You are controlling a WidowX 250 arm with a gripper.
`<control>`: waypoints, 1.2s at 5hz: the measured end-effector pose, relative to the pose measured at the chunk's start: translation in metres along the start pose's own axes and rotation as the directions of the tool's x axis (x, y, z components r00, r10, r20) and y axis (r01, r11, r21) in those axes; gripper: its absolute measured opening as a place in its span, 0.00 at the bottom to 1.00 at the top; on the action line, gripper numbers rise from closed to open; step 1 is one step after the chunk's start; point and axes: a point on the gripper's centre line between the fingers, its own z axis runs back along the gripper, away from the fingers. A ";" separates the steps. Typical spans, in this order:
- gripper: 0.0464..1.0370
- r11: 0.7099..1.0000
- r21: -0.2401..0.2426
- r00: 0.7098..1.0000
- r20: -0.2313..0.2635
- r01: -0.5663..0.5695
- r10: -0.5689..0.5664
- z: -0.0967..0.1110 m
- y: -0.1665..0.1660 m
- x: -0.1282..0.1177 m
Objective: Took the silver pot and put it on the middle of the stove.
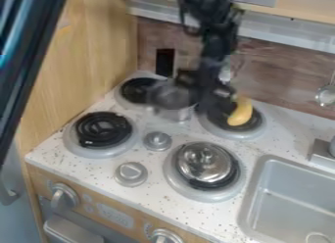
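Four round black-and-grey burners (103,130) sit on the speckled white stove top (98,164). I see my black two-finger gripper (204,90) beside the round silver metal pot (170,97), between the two rear burners. I can't tell how far its jaws are open or whether they hold anything. A curved yellow toy (241,112) lies at the rear right burner.

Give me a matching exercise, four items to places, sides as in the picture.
1. silver pot
2. curved yellow item
3. shiny round metal piece
4. sink

A. on the front right burner
B. set in the counter
C. on the back right burner
D. seen between the back burners

1-D, 2-C, 3-A, 4-B
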 end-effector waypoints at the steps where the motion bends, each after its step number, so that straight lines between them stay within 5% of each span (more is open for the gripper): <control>1: 0.01 1.000 0.008 1.000 -0.022 0.021 -0.021 -0.012 -0.004 0.011; 3: 0.01 0.999 0.032 0.991 -0.130 0.020 -0.016 -0.037 -0.006 0.001; 6: 0.01 0.999 0.018 0.975 -0.218 0.036 -0.031 -0.064 -0.011 -0.015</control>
